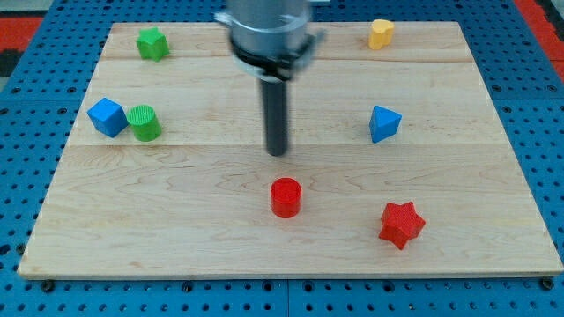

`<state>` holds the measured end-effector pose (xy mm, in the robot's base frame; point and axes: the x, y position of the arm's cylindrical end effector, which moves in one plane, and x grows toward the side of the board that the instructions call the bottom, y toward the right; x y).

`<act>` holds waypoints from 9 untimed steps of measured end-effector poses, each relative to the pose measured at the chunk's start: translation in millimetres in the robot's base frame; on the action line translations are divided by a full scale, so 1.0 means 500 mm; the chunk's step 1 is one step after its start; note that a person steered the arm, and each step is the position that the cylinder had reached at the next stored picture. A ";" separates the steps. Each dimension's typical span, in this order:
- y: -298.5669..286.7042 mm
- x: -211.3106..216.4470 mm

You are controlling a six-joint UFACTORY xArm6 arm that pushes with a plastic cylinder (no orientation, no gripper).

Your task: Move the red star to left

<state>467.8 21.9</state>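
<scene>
The red star [402, 224] lies on the wooden board [176, 229] near the view's bottom right. My tip [278, 152] stands near the board's middle, up and to the left of the star and well apart from it. A red cylinder [285, 196] sits just below the tip, between the tip and the view's bottom, left of the star.
A blue triangular block [383, 123] lies right of the tip. A blue cube [107, 116] and a green cylinder [144, 122] touch at the left. A green star [152, 43] is at the top left, a yellow block [381, 33] at the top right.
</scene>
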 end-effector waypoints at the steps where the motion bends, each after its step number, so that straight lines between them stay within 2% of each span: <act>1: 0.181 0.025; 2: 0.312 0.095; 3: 0.350 0.166; 6: 0.027 0.204; 7: -0.029 0.227; 9: 0.019 0.279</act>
<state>607.3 31.6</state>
